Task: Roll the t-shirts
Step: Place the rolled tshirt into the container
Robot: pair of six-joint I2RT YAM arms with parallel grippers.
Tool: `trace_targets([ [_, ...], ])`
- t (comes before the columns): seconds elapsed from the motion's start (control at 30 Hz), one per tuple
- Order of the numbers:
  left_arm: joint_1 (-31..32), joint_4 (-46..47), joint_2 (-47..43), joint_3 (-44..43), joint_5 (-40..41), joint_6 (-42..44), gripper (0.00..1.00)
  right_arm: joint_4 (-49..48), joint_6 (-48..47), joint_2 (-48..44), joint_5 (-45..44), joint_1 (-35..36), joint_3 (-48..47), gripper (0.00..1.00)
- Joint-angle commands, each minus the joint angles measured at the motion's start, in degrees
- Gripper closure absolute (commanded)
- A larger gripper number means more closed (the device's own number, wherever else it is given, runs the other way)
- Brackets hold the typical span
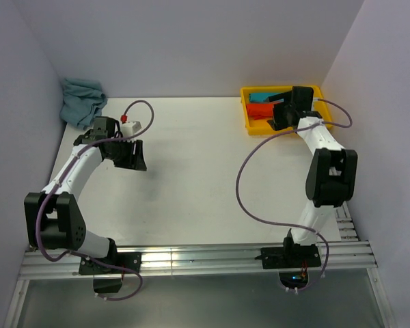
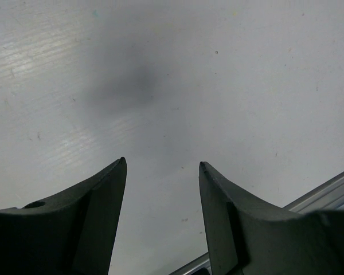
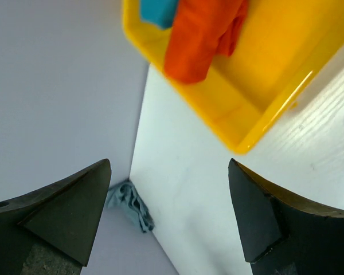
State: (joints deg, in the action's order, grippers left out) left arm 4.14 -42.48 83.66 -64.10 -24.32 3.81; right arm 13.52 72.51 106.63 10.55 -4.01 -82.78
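**Operator:** What is the state of the right claw?

**Guide:** Your right claw [image 3: 169, 163] stands wide, and nothing lies between its fingers. In the top view it hangs over the near part of the yellow tray [image 3: 241, 109].

**Operator:** What lies past its fingertips?

**Guide:** You see the orange-red t-shirt [image 3: 198, 40] bunched inside the tray, apart from the claw. The teal t-shirt [image 3: 157, 10] lies in the same tray, touching the orange-red one on its far side. The tray rests at the far right corner of the counter [image 1: 191, 178], close to the right wall.

**Operator:** And the left claw?

**Guide:** Your left claw [image 2: 160, 163] is also parted, though less widely, and it holds nothing. Its wrist view shows only bare counter surface between and beyond the fingers, with the claw's shadow on it. In the top view the claw sits over the left part of the counter, well apart from the tray.

**Operator:** Where is the third shirt?

**Guide:** You find the grey-blue t-shirt [image 1: 82, 101] crumpled in the far left corner of the counter, against the walls and beyond the left arm. Neither claw touches it. It also shows, small and distant, between the fingers in the right wrist view.
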Motion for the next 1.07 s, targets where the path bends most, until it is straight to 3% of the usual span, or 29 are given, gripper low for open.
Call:
trace_targets([
  [0.0, -1.0, 1.8, -3.4, -0.5, 0.0, 0.8, 0.41, -0.4, -3.6, -11.8, -1.3, 2.3, 7.8, 0.1],
  [0.1, -1.4, 2.2, -4.3, -0.2, -0.6, 0.9, 0.41, 0.2, -5.8, -20.7, -4.0, 4.3, 14.8, 0.08],
  [0.3, -2.6, 2.7, -7.2, 0.5, -3.6, 0.9, 0.41, 3.5, -11.3, -37.2, -14.2, 15.2, 24.4, 0.06],
  [0.63, -2.9, 3.1, -11.6, 0.1, -8.2, 1.4, 0.41, 7.3, -12.1, -60.5, -30.4, 32.1, 37.9, 0.03],
  [1.03, -2.9, 2.1, -14.0, 0.9, -10.0, 1.7, 0.4, 9.1, -11.0, -72.4, -35.9, 33.7, 45.7, 0.01],
])
